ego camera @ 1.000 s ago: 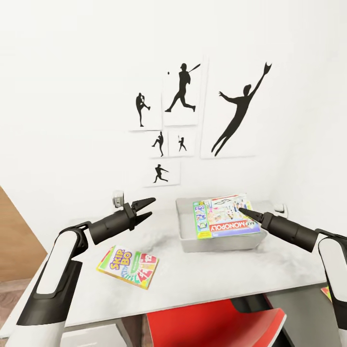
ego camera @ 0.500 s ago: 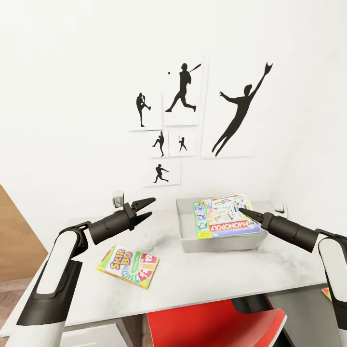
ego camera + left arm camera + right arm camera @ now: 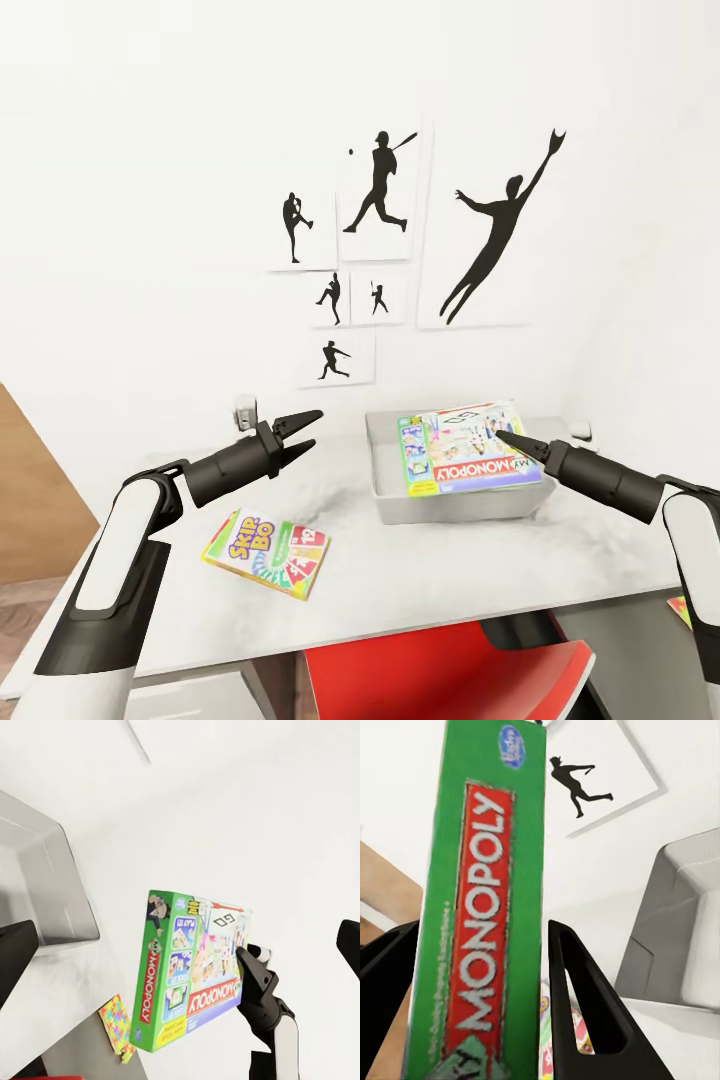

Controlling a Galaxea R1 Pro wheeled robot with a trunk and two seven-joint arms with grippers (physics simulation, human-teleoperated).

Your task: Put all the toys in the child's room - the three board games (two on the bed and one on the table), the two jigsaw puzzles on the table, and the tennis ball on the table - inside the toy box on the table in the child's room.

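Right gripper (image 3: pixel 505 438) clamped on the near right edge of the Monopoly box (image 3: pixel 465 448), one finger (image 3: pixel 585 1005) on each face. Box held about level over the toy box (image 3: pixel 385 478), spanning most of its opening and well above the rim, with a clear gap. Toy box standing toward the far right corner of the table (image 3: pixel 420 575), close to the wall.

Left gripper (image 3: pixel 305 432) spread apart and holding nothing, hanging above the table's far left part, well apart from the toy box's left wall.

Skip-Bo box (image 3: pixel 266 552) lying flat near the table's front left edge, below and in front of the left gripper. Corner of a jigsaw puzzle (image 3: pixel 118 1021) showing at the table's right edge nearer the front than the Monopoly box.

Black baseball-player pictures (image 3: pixel 378 195) on the white wall above the table. Red chair (image 3: pixel 440 672) tucked under the front edge.
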